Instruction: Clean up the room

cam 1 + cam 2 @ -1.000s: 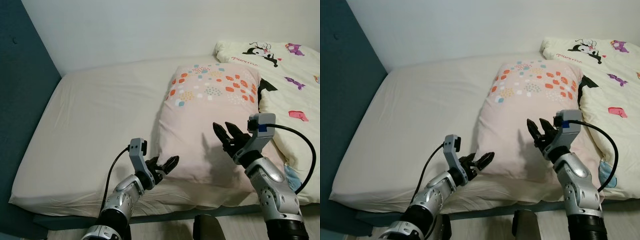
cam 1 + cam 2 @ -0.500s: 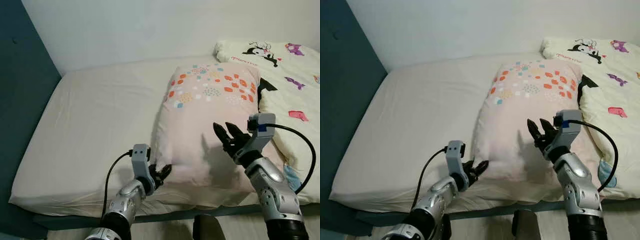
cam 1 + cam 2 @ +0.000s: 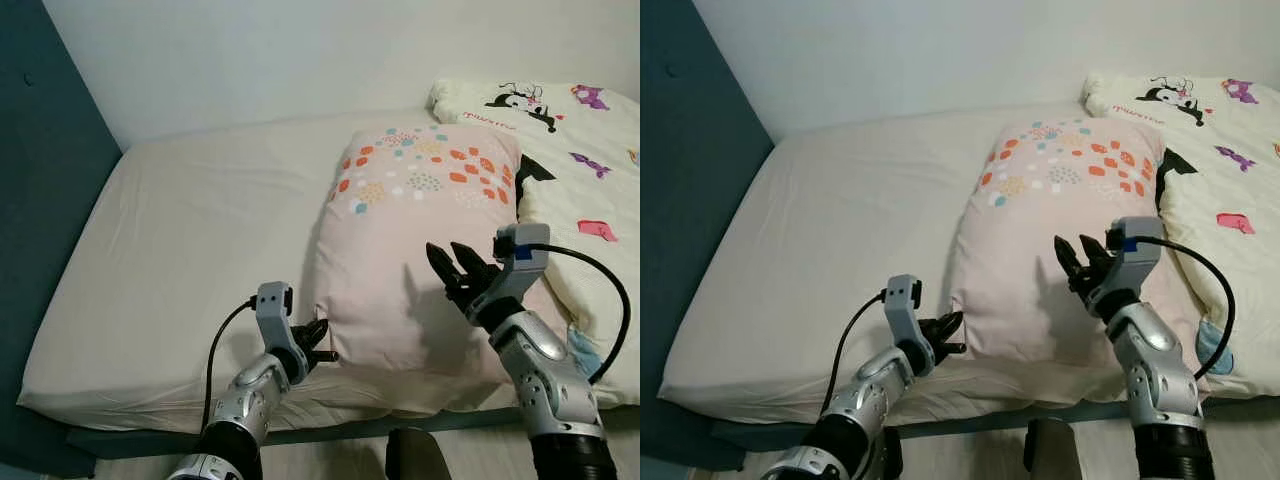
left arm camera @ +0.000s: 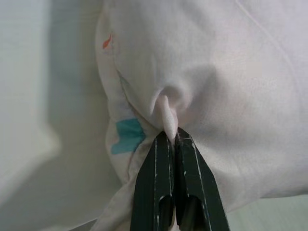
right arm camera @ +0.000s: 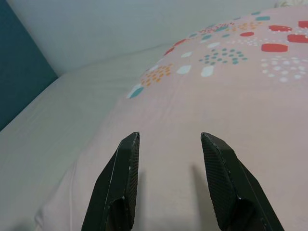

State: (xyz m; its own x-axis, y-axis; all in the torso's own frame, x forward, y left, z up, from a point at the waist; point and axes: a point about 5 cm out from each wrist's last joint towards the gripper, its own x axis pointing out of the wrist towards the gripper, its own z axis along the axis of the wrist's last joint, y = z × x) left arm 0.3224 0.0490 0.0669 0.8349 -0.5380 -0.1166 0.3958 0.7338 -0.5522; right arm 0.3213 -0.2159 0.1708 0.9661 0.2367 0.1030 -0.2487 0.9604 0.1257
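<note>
Softly puckered, the pale pink dotted pillow (image 3: 415,240) bunches where pinched.

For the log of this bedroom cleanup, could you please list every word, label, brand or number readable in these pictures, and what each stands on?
None can be read.
The quilt carries cartoon figures, and the faint marks beside them are too blurred to tell.
The pillow shows dots and coloured patches.
The left hand, shut on the pillow's corner, and the open right hand bear no legible label.
</note>
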